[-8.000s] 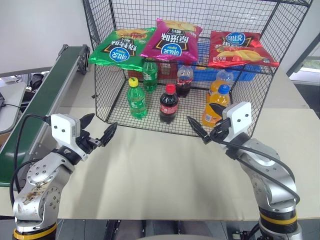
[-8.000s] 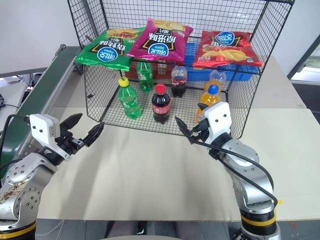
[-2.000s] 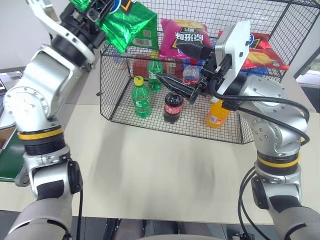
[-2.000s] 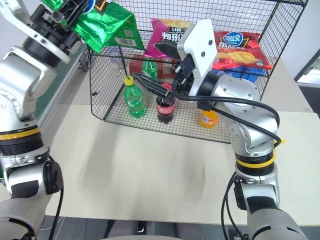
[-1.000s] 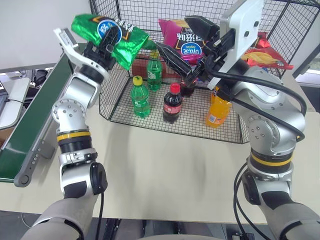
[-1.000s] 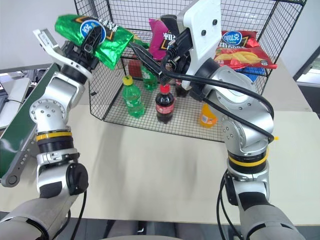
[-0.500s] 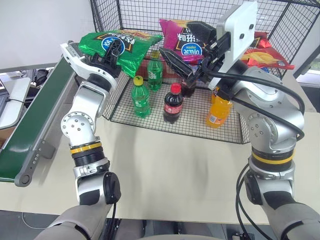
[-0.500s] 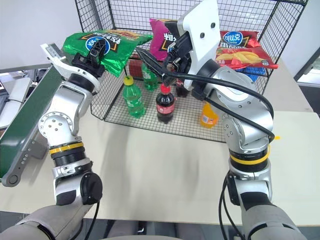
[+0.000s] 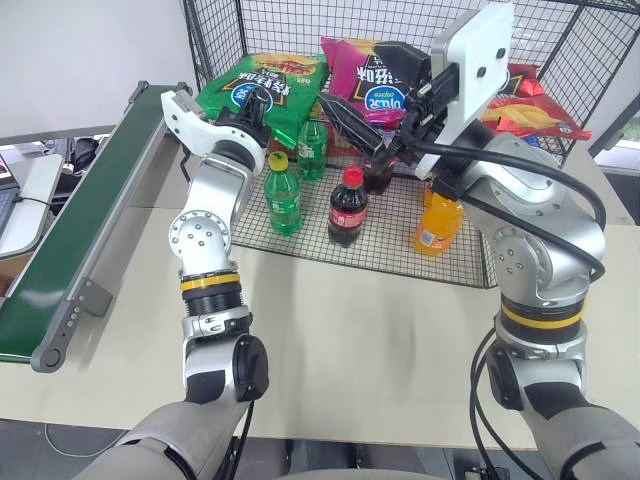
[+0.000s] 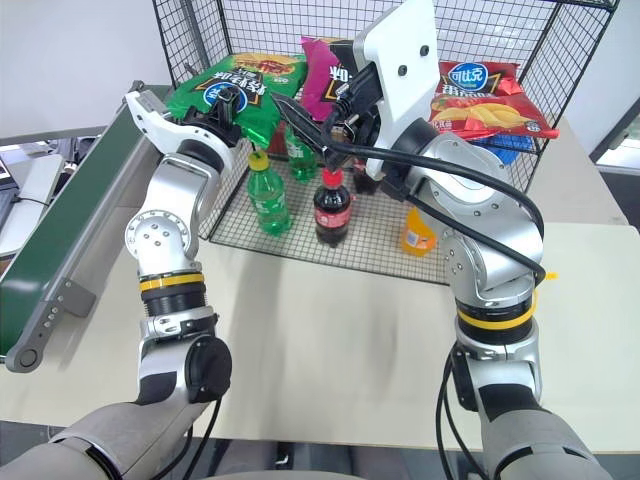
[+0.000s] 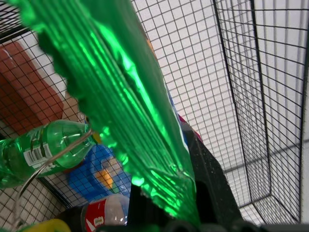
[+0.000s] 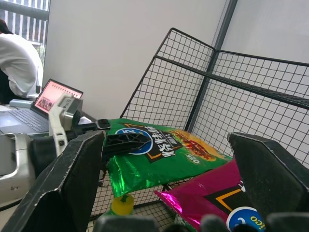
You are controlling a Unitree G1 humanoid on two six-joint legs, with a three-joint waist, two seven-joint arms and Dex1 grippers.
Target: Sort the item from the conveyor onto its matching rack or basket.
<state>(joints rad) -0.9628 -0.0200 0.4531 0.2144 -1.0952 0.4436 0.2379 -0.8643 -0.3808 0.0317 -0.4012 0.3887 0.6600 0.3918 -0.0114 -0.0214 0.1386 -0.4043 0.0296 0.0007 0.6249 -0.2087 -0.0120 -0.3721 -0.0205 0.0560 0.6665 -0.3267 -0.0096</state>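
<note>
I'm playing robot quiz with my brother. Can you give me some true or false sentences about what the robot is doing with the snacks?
1. The left hand is shut on the green crisp bag. True.
2. The green crisp bag is lying on the belt. False: it is up at the wire rack's top shelf, beside the pink crisp bag.
3. The right hand is open and holds nothing. True.
4. The cola bottle is on the top shelf. False: it stands on the rack's floor.
</note>
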